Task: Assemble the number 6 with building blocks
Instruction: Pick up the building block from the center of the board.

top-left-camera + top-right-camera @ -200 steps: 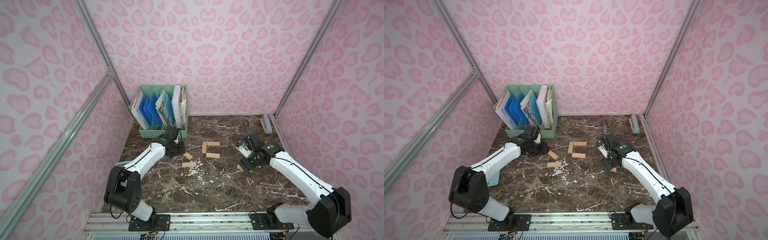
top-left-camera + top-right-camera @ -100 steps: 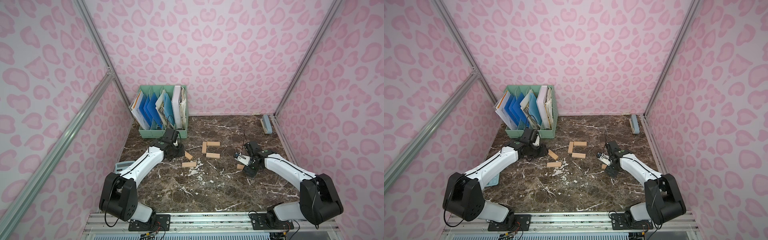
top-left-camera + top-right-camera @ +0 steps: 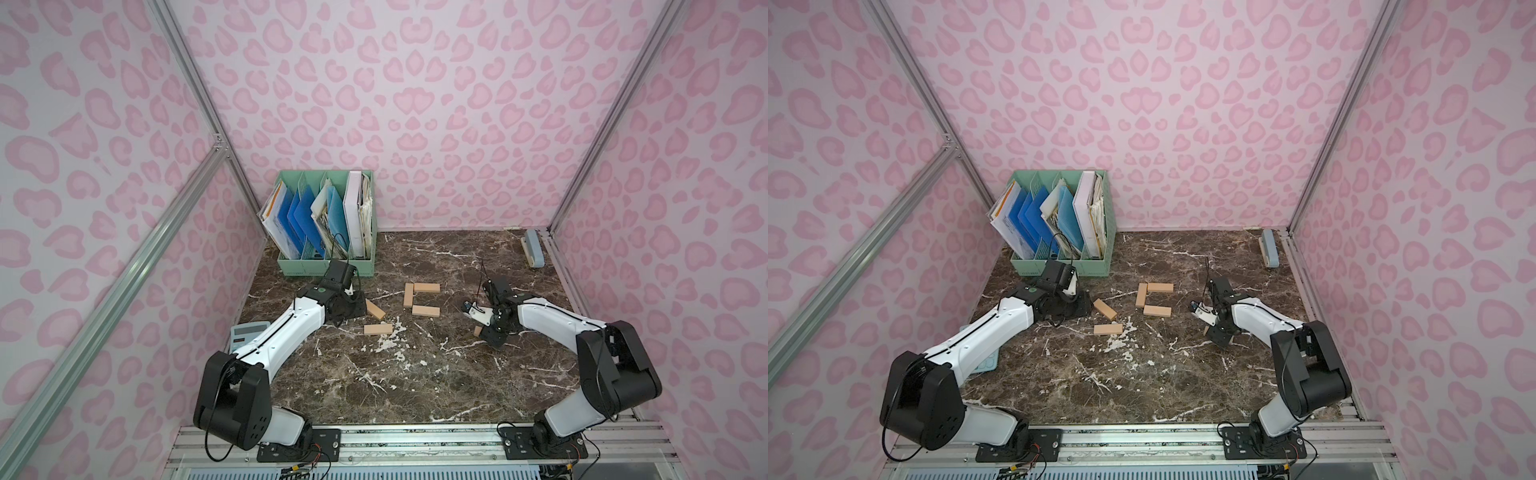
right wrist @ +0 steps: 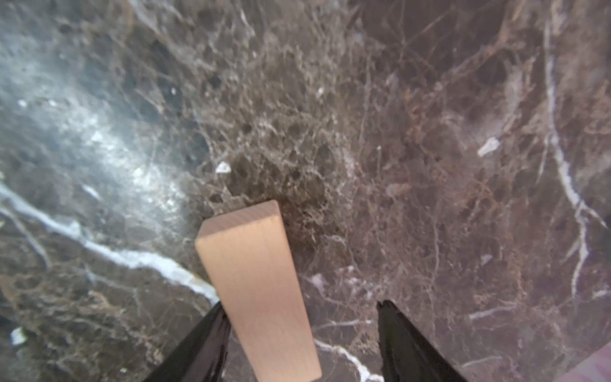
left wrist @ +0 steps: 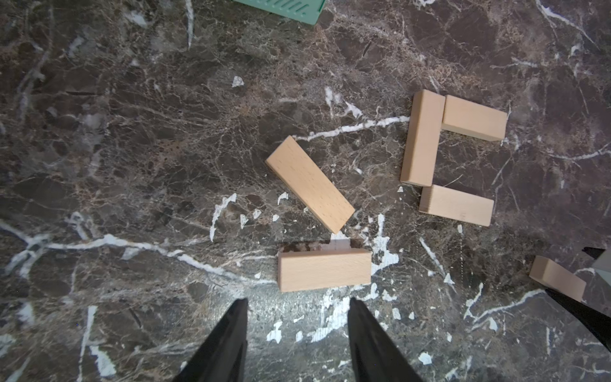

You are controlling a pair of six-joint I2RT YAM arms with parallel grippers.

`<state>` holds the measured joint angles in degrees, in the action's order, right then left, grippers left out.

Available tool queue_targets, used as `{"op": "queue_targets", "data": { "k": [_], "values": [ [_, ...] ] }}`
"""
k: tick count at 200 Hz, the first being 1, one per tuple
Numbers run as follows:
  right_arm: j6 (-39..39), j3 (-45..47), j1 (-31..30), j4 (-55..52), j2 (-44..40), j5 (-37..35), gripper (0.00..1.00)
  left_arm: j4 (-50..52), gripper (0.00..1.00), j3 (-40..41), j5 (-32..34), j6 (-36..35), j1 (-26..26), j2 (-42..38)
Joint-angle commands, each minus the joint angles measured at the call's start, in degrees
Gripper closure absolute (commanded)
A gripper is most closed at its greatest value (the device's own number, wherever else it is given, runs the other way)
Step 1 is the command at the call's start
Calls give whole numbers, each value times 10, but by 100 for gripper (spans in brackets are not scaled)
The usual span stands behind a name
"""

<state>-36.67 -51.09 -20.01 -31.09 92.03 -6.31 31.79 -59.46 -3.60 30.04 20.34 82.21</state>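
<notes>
Left wrist view showed us three blocks already set as a bracket of the unfinished 6 and two loose blocks beside it, our left gripper spread and empty, our right gripper spread around the sixth block, not yet pinching it.

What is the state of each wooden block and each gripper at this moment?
Three joined blocks: lying flat, set as a C shape.
Slanted block: lying flat, loose.
Level block: lying flat, loose.
Sixth block: on the table, not clamped.
Left gripper: open, empty.
Right gripper: open, fingers astride the sixth block, a gap on one side.
</notes>
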Motion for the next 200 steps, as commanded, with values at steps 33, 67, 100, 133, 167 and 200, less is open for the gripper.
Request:
{"op": "queue_targets", "data": {
  "k": [33, 67, 100, 133, 167, 200],
  "values": [
    [3, 1, 6, -11, 5, 25, 32, 5, 47, 0, 7, 1, -7, -12],
    [-14, 13, 20, -26, -16, 59, 43, 1, 48, 6, 6, 5, -11, -15],
    [-11, 3, 25, -41, -23, 77, 50, -5, 47, 3, 2, 6, -12, -12],
    [-1, -21, 21, -58, -4, 97, 54, -7, 48, -2, 0, 6, -12, -10],
    [-7, -5, 17, -33, 5, 64, 43, -3, 48, -3, -1, 4, -13, -14],
    [-10, -2, 25, -31, 9, 56, 43, 0, 48, 3, 1, 3, -17, -24]
  ]
}}
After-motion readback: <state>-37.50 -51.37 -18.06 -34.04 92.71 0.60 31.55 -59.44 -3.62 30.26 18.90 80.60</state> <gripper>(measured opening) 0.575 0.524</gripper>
